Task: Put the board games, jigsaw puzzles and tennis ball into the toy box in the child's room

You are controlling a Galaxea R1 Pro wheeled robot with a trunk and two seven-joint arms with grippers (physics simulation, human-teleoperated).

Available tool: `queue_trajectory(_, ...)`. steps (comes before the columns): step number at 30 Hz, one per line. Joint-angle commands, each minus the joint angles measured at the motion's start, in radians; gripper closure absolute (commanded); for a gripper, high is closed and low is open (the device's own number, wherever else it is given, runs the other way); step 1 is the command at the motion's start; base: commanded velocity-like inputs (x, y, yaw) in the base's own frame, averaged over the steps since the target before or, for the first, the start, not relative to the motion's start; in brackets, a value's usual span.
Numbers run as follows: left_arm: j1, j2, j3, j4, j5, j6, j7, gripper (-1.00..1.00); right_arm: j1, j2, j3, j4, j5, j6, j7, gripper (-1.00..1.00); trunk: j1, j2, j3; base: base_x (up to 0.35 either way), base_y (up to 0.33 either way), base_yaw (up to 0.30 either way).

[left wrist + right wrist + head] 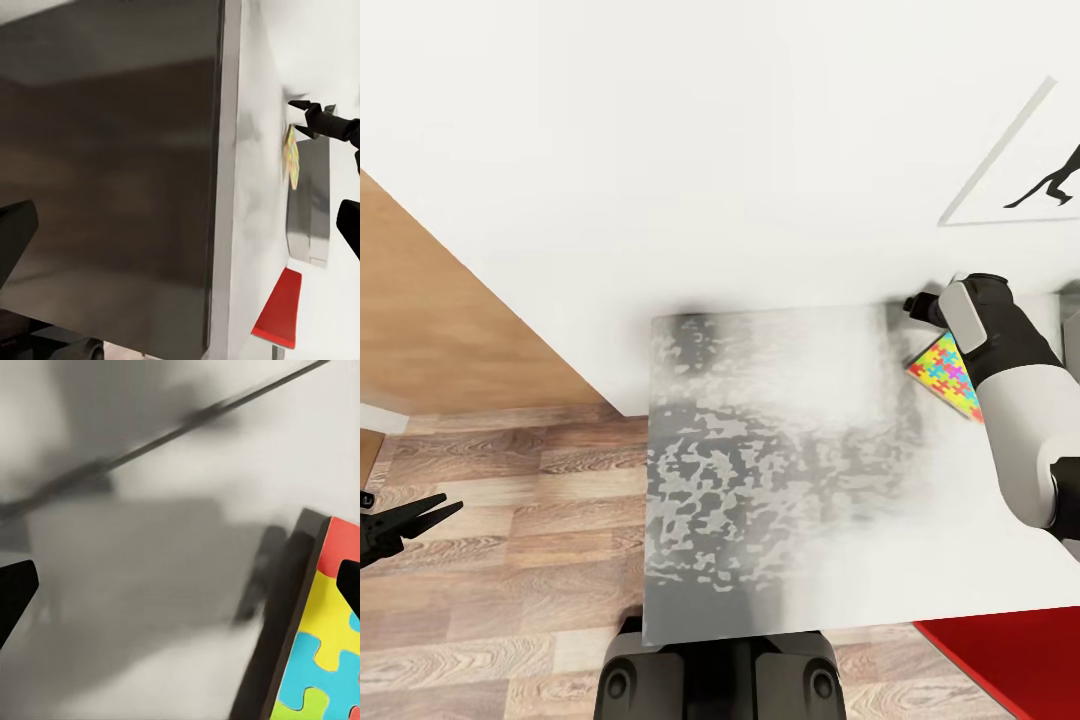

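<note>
A jigsaw puzzle, a small multicoloured square, lies on the light-grey table near its far right corner by the white wall. My right gripper hovers open just above the puzzle's far edge, with nothing between its fingers. In the right wrist view the puzzle sits off to one side of the gripper. The left wrist view shows the right gripper over the puzzle, with the grey toy box right behind it. My left gripper hangs open and empty over the wooden floor, left of the table.
A red flat surface lies low beside the table's near right corner. A wooden panel stands at the left against the wall. A framed picture hangs above the table. My base is against the table's front edge.
</note>
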Motion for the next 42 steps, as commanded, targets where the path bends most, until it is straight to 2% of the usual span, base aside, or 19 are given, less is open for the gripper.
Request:
queue_trajectory(1, -0.001, 0.0, 0.0, 0.0, -0.001, 0.011, -0.004, -1.0, 0.0, -0.001, 0.004, 0.038, -0.038, -0.004, -0.007, -1.0, 0.001, -0.001, -0.001, 0.0, 0.0, 0.0)
queue_trajectory(24, -0.001, 0.0, 0.0, 0.0, -0.001, 0.01, -0.004, -1.0, 0.0, -0.005, 0.002, 0.038, -0.038, -0.006, -0.007, -1.0, 0.001, -0.001, -0.001, 0.0, 0.0, -0.001)
queue_trajectory(42, -0.001, 0.0, -0.001, -0.001, -0.002, 0.009, -0.004, -1.0, 0.0, -0.005, 0.002, 0.026, -0.038, -0.005, -0.007, -1.0, 0.001, -0.001, 0.006, 0.0, -0.048, -0.08)
